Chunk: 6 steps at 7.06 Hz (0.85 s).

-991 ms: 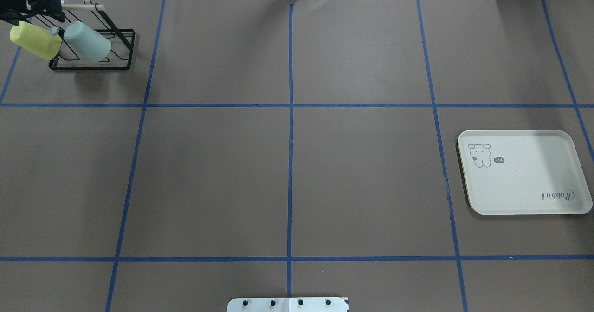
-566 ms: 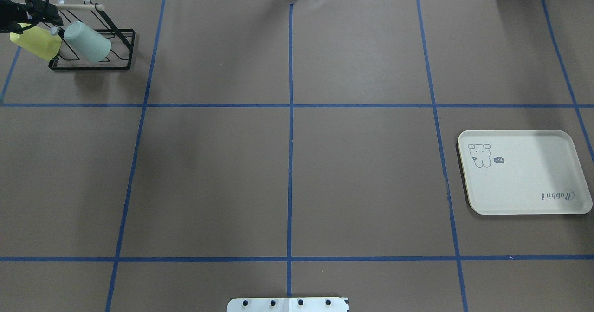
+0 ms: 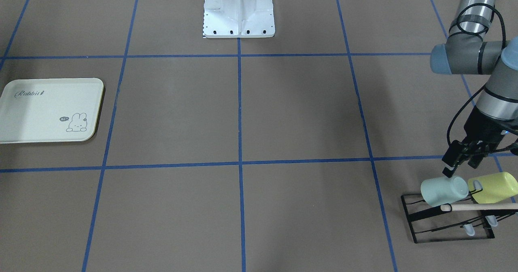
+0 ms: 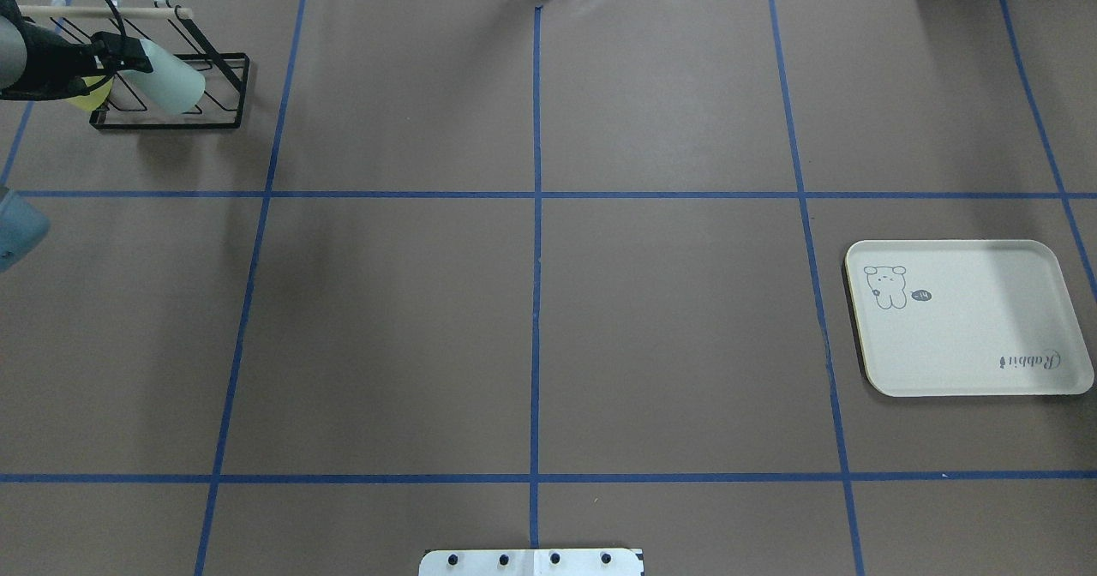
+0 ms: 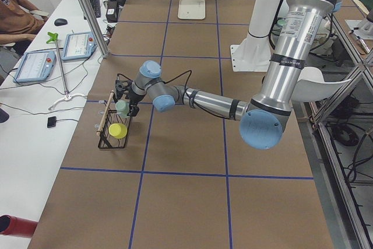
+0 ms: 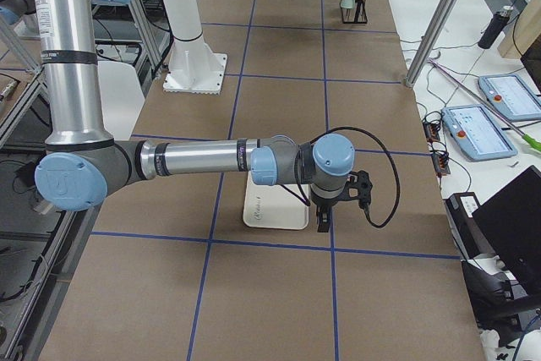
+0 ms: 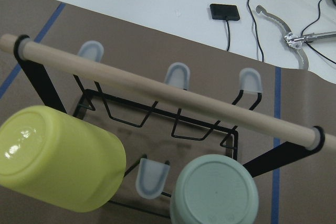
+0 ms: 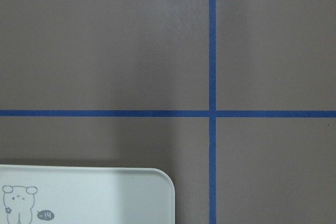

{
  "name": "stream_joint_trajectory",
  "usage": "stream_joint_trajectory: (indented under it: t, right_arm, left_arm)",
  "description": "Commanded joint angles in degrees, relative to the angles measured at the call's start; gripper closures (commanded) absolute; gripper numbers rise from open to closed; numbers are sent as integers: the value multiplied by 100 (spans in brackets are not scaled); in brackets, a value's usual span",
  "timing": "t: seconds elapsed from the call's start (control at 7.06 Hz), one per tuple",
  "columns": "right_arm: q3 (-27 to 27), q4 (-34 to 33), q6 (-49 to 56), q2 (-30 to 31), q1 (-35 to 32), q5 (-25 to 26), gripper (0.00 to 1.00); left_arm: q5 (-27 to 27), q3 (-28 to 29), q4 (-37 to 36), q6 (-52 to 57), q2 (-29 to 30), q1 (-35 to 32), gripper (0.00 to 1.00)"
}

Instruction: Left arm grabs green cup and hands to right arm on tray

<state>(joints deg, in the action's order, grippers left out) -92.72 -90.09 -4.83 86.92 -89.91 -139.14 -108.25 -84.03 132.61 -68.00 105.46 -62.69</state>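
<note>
The pale green cup (image 3: 443,191) hangs tilted on the black wire rack (image 3: 445,223), its base facing the left wrist camera (image 7: 215,195). It also shows in the overhead view (image 4: 176,87). My left gripper (image 3: 459,167) is open just above and behind the cup's base, not touching it; in the overhead view (image 4: 120,57) it sits at the cup's end. The cream tray (image 4: 968,319) lies empty at the far right. My right gripper (image 6: 336,213) hovers by the tray's (image 6: 275,213) edge; it is open.
A yellow-green cup (image 3: 491,187) hangs on the same rack beside the green one (image 7: 58,156). A wooden rod (image 7: 157,85) runs across the rack's top. The robot's white base plate (image 3: 238,21) is at the table's middle edge.
My left gripper has moved from the rack's far back corner over the yellow-green cup to the green cup's base. The cups and the tray have not moved.
</note>
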Motion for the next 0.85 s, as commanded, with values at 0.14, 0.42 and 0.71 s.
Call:
stream_joint_trajectory:
  t: [0.14, 0.42, 0.71]
  right_arm:
    - [0, 0, 0, 0, 0, 10, 0]
    - [-18, 0, 0, 0, 0, 1, 0]
    - [-18, 0, 0, 0, 0, -8, 0]
  left_arm:
    - [50, 1, 28, -125, 71, 38, 0]
    - [452, -8, 37, -336, 107, 55, 0]
    - [542, 53, 151, -476, 107, 143, 0]
